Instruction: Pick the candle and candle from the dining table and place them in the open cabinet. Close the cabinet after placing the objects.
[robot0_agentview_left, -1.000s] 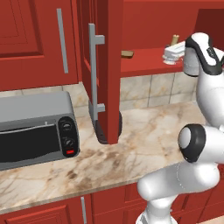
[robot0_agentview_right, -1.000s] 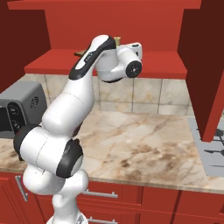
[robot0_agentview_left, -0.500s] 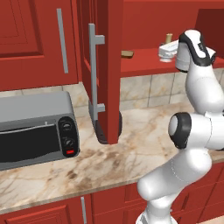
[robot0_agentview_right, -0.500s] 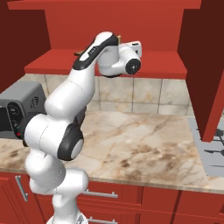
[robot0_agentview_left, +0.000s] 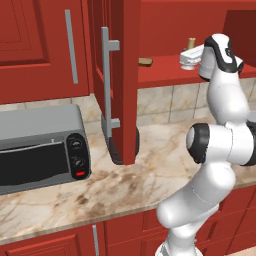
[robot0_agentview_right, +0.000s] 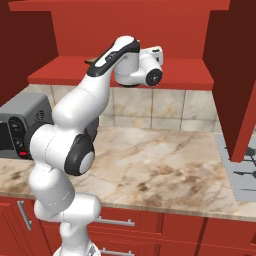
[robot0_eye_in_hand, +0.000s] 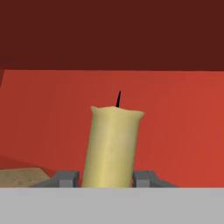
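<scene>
An olive-gold candle (robot0_eye_in_hand: 113, 146) with a black wick stands upright between my fingertips. My gripper (robot0_eye_in_hand: 107, 178) is shut on its lower part. From the left base camera, the candle (robot0_agentview_left: 191, 43) sticks up from the gripper (robot0_agentview_left: 190, 52) over the inner shelf (robot0_agentview_left: 165, 72) of the open red cabinet (robot0_agentview_left: 125, 75). In the right base view the gripper (robot0_agentview_right: 154, 52) is at the shelf (robot0_agentview_right: 60, 70), right of middle. I cannot tell whether the candle touches the shelf. The dining table is out of view.
A flat brown slab (robot0_agentview_left: 145, 61) lies on the shelf left of the candle. One cabinet door with a grey bar handle (robot0_agentview_left: 106, 80) stands open to the left, another door (robot0_agentview_right: 232, 75) to the right. Below are a marbled counter (robot0_agentview_right: 165, 165) and a grey toaster oven (robot0_agentview_left: 40, 147).
The arm has straightened up and swung its elbow, carrying the candle a little further in over the cabinet shelf. The grip on the candle has stayed the same.
</scene>
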